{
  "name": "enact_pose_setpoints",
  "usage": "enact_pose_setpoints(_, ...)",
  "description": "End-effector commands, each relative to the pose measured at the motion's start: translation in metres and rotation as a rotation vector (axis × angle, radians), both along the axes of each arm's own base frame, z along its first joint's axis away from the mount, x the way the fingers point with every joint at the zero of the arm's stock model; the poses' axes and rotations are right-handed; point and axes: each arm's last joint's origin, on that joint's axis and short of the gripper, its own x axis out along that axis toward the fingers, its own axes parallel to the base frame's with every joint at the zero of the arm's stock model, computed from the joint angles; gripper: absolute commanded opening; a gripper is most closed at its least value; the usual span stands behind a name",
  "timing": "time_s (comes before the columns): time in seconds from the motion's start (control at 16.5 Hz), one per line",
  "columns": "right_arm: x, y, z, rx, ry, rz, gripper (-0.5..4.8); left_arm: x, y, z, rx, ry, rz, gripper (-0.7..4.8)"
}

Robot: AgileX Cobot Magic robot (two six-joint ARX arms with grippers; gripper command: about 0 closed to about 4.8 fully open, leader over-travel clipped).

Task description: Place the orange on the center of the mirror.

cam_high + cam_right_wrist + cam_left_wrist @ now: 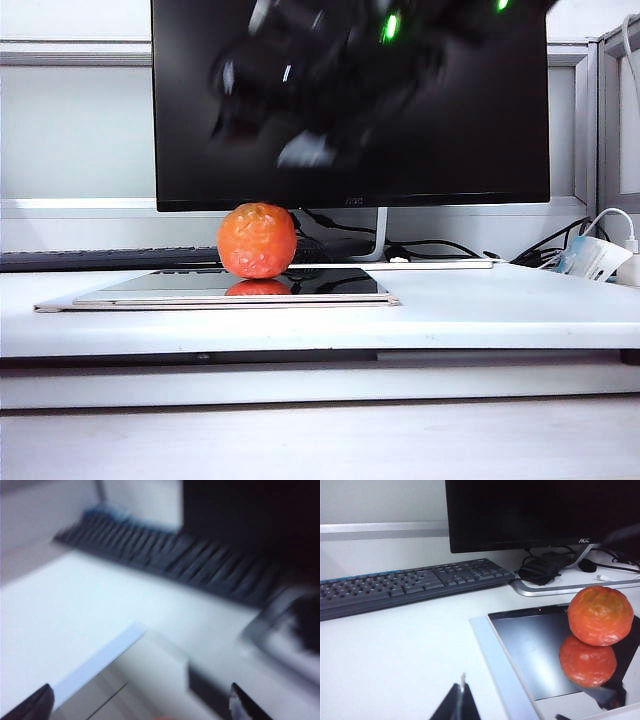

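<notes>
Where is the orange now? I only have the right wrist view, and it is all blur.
Observer: The orange sits on the mirror, free of both grippers.
Operator: Where is my right gripper?
Observer: The right gripper is open, up above the orange in front of the monitor.
Operator: And the left?
Observer: The left gripper is shut, over bare table beside the mirror.

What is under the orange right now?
The orange sits on the mirror, its reflection showing just below. Both grippers are clear of it: right gripper open above, left gripper off to the side. The contact patch itself is hidden.
</notes>
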Motion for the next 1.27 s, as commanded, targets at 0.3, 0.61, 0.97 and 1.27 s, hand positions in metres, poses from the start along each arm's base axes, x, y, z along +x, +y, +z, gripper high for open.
enact_pose_setpoints(0.3, -0.042, -0.060, 0.067, -0.177, -0.101, -0.320, -0.05, 0.002, 0.015, 0.002, 0.003, -0.014, 0.147, -0.05)
enact_pose_setpoints(0.61, -0.105, -0.140, 0.049, -0.170, -0.142, -0.553, -0.05, 0.002, 0.016, 0.002, 0.003, -0.014, 0.166, -0.05)
enact_pose_setpoints(0.97, -0.137, -0.168, 0.037, -0.184, -0.141, -0.625, 0.03, 0.002, 0.017, 0.002, 0.003, -0.014, 0.168, -0.05)
enact_pose_setpoints(1.27, -0.137, -0.168, 0.036, -0.196, -0.131, -0.622, 0.03, 0.002, 0.017, 0.002, 0.003, -0.014, 0.168, -0.05)
